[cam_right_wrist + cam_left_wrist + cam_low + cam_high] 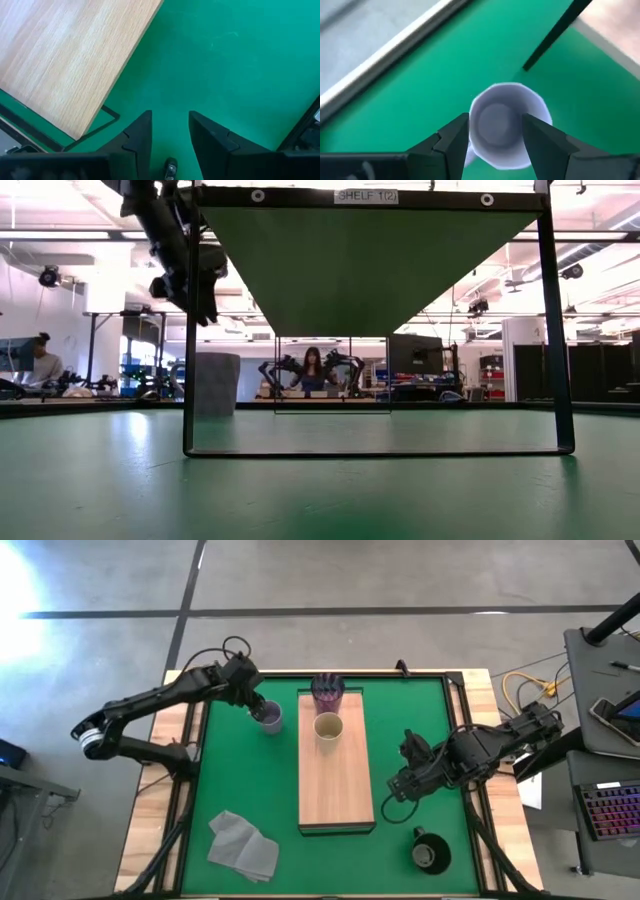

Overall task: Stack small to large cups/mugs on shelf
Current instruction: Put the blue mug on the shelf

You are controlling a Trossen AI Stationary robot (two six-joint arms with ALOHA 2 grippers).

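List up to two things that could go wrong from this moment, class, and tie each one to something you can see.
1. The left claw is above the lavender mug with fingers not yet down around its rim; an off-centre grip could tip it on the green mat.
2. The purple tumbler and cream cup already crowd the far end of the shelf, so the incoming mug might knock one.

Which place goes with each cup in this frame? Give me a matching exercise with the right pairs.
Things:
1. dark purple ribbed tumbler
2. cream-yellow cup
3. lavender handled mug
4. wide black mug

Places:
A. below the left end effector's fingers, on the green mat
B. on the mat, right of the light-wood shelf board's near end
C. at the board's far end
D. on the board, just nearer than the tumbler

Pairs: 1-C, 2-D, 3-A, 4-B
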